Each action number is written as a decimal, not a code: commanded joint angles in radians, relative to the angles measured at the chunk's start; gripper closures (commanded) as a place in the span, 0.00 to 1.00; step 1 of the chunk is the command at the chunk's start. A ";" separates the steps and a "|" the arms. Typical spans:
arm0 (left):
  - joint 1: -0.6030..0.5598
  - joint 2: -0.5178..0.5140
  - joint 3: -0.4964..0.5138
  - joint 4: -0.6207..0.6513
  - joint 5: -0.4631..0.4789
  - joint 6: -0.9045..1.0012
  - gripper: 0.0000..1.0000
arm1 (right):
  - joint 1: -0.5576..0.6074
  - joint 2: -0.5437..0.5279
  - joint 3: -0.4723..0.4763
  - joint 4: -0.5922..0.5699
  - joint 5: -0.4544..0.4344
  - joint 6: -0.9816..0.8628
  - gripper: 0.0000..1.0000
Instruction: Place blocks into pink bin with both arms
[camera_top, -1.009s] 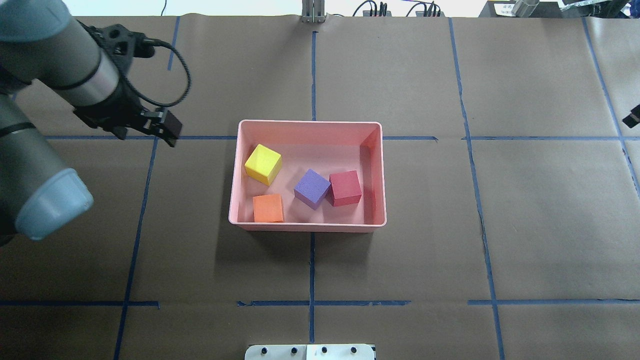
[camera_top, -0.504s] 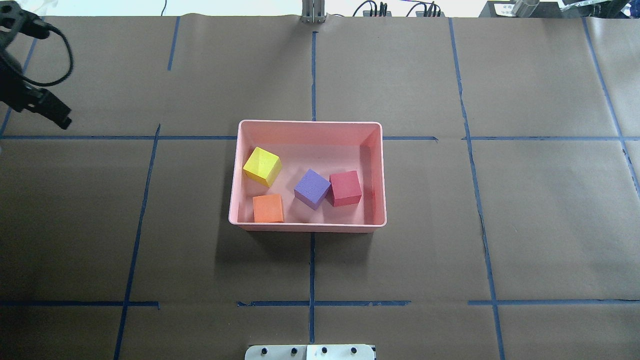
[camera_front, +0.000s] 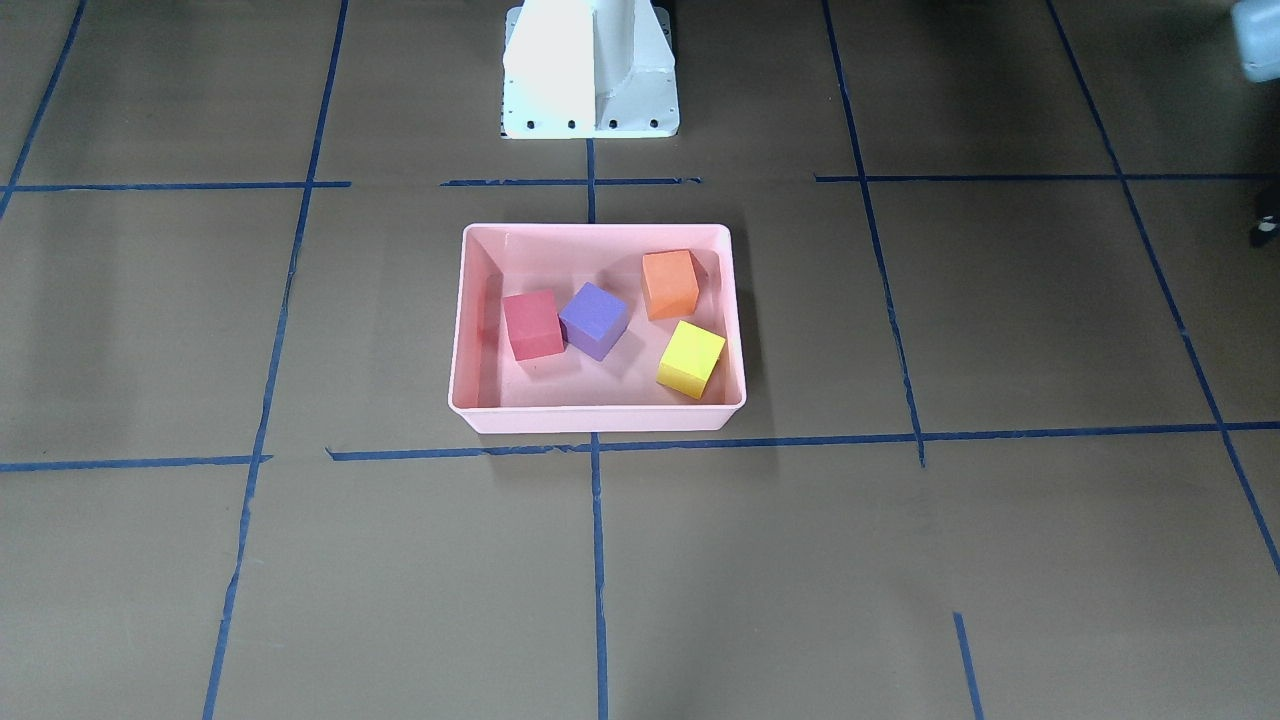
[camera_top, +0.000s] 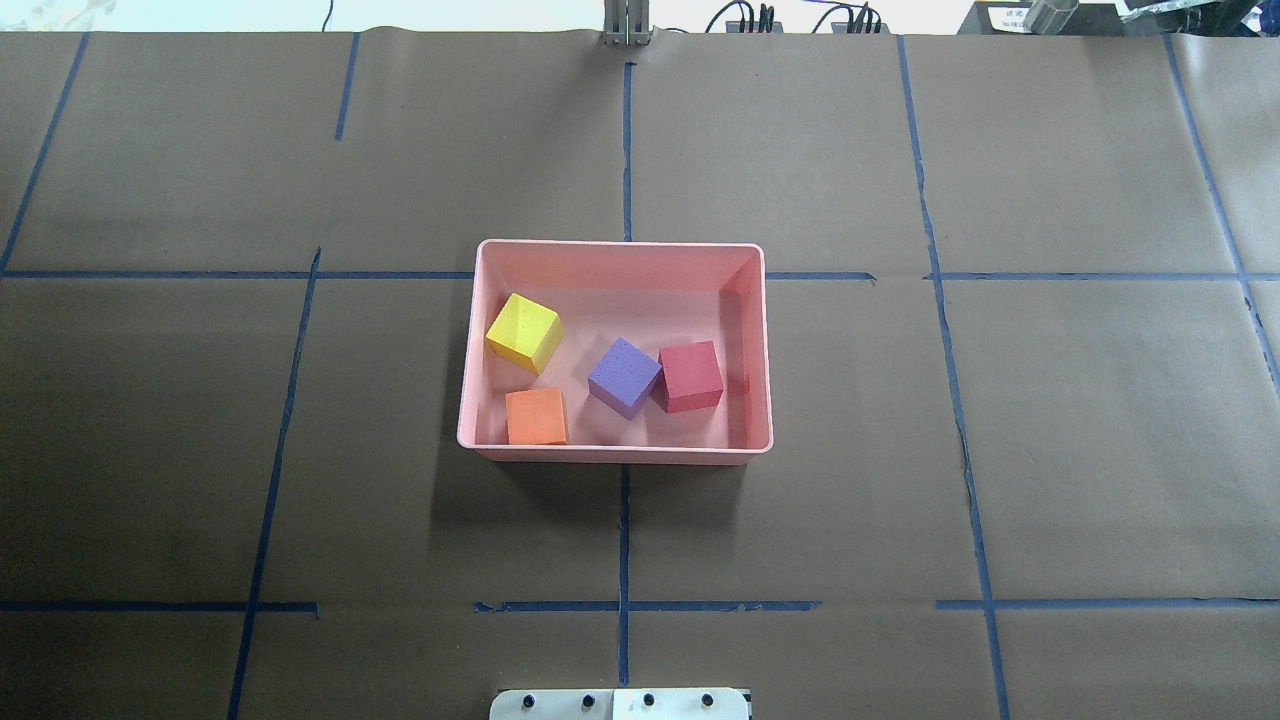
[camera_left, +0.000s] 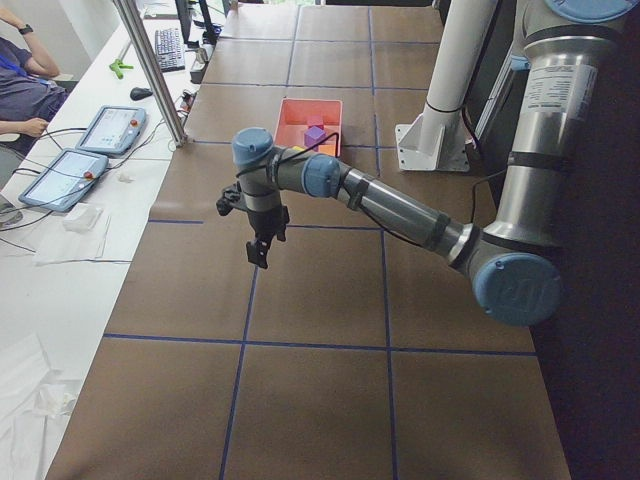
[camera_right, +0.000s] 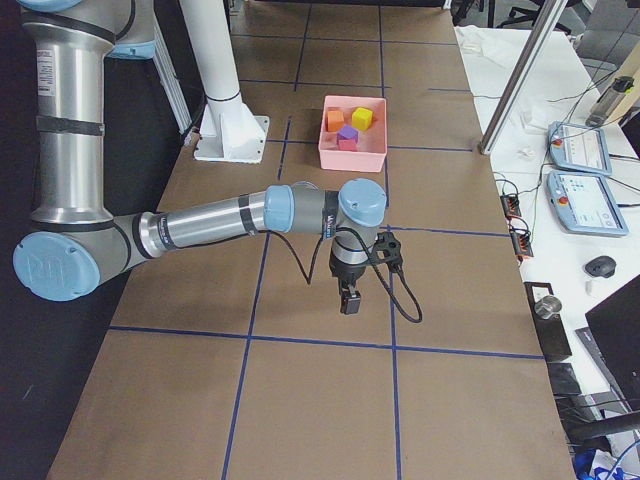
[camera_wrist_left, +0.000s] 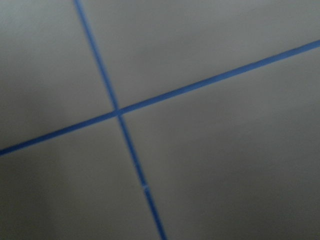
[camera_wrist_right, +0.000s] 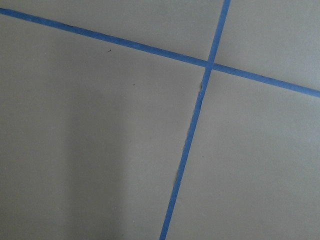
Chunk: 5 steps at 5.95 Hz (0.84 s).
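Observation:
The pink bin (camera_top: 615, 243) stands at the table's middle and also shows in the front view (camera_front: 597, 228). In it lie the yellow-green block (camera_top: 525, 332), the orange block (camera_top: 537, 416), the purple block (camera_top: 624, 376) and the red block (camera_top: 690, 376), the last two touching. My left gripper (camera_left: 259, 252) hangs over bare table far from the bin, seen only in the left side view. My right gripper (camera_right: 350, 300) hangs likewise at the other end, seen only in the right side view. I cannot tell whether either is open or shut. Both wrist views show only paper and tape.
Brown paper with blue tape lines (camera_top: 624, 540) covers the table. The white base pedestal (camera_front: 590, 70) stands on the near side of the bin. An operators' bench with tablets (camera_left: 90, 150) and a metal post (camera_left: 150, 70) runs along the far side.
My left arm has drawn back to the left and out of the overhead view. The tip of the right gripper has also left that view's right edge. The blocks stay in the bin.

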 joint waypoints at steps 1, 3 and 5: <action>-0.042 0.104 0.037 -0.075 -0.019 -0.005 0.00 | 0.001 0.003 0.001 0.002 -0.001 0.000 0.00; -0.045 0.108 0.088 -0.061 -0.017 -0.014 0.00 | -0.001 0.006 -0.002 0.002 0.001 0.000 0.00; -0.074 0.141 0.051 -0.060 -0.007 -0.011 0.00 | -0.001 0.006 -0.003 0.002 0.001 0.000 0.00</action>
